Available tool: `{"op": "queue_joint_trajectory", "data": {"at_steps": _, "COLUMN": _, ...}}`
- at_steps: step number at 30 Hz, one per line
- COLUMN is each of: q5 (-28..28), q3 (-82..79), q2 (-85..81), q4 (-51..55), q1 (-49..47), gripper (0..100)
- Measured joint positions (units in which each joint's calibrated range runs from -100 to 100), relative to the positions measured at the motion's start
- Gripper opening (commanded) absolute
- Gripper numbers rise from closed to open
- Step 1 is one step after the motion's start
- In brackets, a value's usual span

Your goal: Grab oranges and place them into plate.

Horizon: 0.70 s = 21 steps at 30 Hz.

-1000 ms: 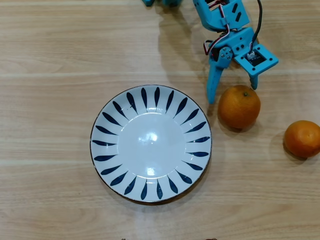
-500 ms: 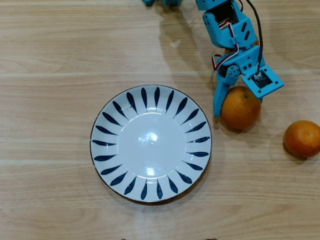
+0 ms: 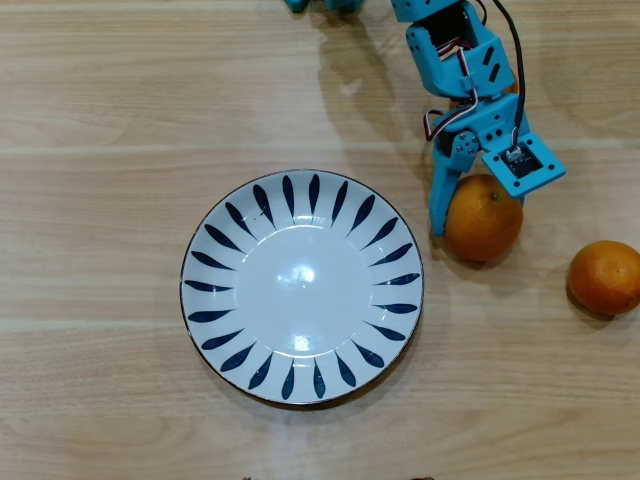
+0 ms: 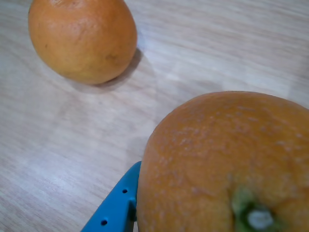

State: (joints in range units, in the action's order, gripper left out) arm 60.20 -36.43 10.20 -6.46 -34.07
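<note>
The white plate (image 3: 210,300) with blue leaf strokes lies empty in the middle of the overhead view. The larger orange (image 3: 485,220) rests on the table right of the plate, and in the wrist view (image 4: 227,164) it fills the lower right. My blue gripper (image 3: 478,205) reaches down around it. Its left finger (image 3: 438,205) lies against the orange's left side, and the other finger touches the orange in the wrist view. The other finger is hidden under the wrist mount in the overhead view. A smaller orange (image 3: 606,277) sits further right and appears in the wrist view (image 4: 82,38). A sliver of orange (image 3: 458,101) shows under the arm.
The blue arm (image 3: 455,50) comes in from the top right with its cable. The light wooden table (image 3: 100,120) is bare left of and below the plate.
</note>
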Motion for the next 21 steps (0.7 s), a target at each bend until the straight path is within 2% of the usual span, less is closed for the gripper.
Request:
{"op": "queue_joint_trajectory", "data": {"at_steps": 5, "q5": -0.4, "q3": 0.1, "q2": -1.3, "q4": 0.0, "q1": 0.1, "gripper": 34}}
{"op": "queue_joint_trajectory", "data": {"at_steps": 10, "q5": -4.2, "q3": -0.3, "q2": -8.1, "q4": 0.3, "q1": 1.9, "gripper": 34}}
{"op": "queue_joint_trajectory", "data": {"at_steps": 21, "q5": -9.7, "q3": -12.8, "q2": -30.0, "q4": 0.3, "q1": 15.4, "gripper": 34}}
